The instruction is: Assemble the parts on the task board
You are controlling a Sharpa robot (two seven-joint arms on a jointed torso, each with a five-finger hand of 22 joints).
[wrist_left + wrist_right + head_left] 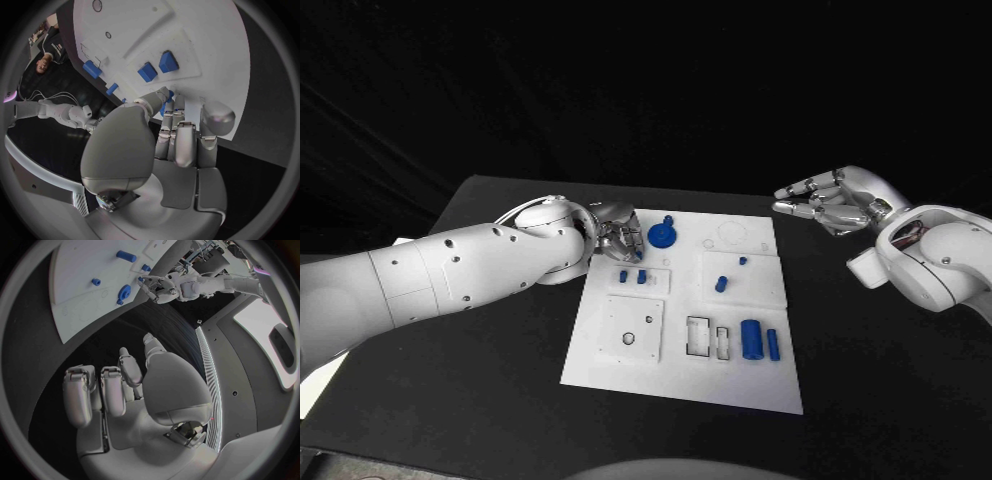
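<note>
The white task board (678,372) lies in the middle of the black table. My left hand (607,236) is at the board's far left corner, its fingertips on a small blue piece, left of a blue round part (665,235) with a small knob. In the left wrist view that small blue piece shows between the thumb and a finger of the left hand (178,135). Two small blue blocks (633,275) lie just in front of it. My right hand (831,203) hovers off the board's far right corner, fingers loosely bent, holding nothing.
Further blue parts lie on the board: a short peg (741,261), a small piece (721,283), a cylinder (753,338) and a thin bar (773,345). Empty slots (708,338) and a square plate (635,326) sit nearer me. Bare black table (473,380) surrounds the board.
</note>
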